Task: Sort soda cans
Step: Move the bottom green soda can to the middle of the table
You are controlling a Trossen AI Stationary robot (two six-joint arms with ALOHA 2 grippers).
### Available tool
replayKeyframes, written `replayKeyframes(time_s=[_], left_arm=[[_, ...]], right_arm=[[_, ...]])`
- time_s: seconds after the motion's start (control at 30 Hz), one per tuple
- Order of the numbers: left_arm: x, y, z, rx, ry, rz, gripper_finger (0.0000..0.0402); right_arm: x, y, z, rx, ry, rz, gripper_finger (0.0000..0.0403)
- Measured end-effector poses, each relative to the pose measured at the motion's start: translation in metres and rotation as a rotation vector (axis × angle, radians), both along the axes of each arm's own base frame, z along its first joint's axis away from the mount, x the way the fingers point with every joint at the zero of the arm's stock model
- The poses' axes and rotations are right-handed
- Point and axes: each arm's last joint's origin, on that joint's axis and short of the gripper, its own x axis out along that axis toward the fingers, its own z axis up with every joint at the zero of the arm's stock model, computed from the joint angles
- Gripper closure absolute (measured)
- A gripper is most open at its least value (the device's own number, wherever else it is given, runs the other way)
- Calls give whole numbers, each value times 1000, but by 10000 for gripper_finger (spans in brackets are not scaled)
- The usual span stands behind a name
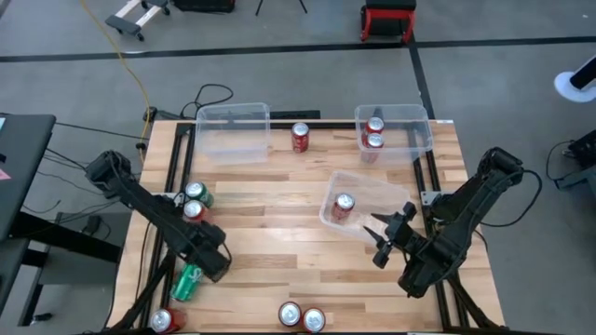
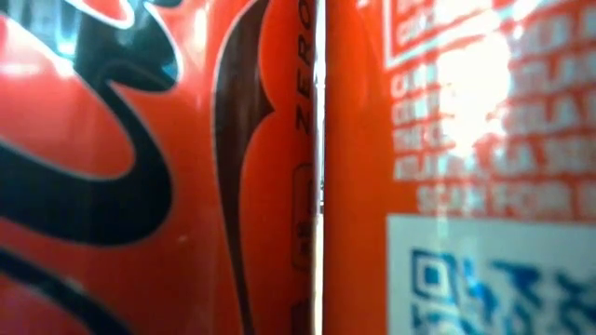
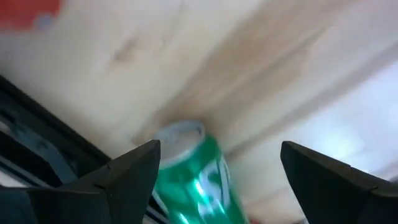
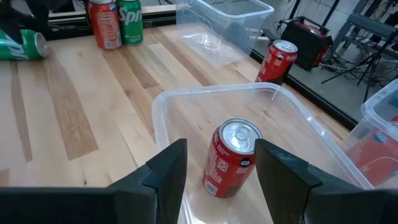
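Left wrist: green can below open jaws.

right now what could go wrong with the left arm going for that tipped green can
The green can lies on its side below the open left gripper fingers, so it may roll away if nudged. It sits close to the table edge and could drop off. The upright red can nearby might get knocked by the arm.

We hold our left gripper low at the table's near-left side, fingers spread wide. Our right arm reaches in from the right edge, its right gripper angled toward the middle, fingers parted.
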Motion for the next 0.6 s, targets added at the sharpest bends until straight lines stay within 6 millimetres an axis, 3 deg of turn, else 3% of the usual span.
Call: replayKeyframes(time_s=[0.4, 0.6], left_arm=[[-31, -38, 2, -61, 24, 57, 75], [-33, -42, -18, -95, -23, 108, 74]], right_arm=[[-3, 1, 0, -13, 19, 16, 195], [-2, 1, 0, -15, 21, 14, 195]])
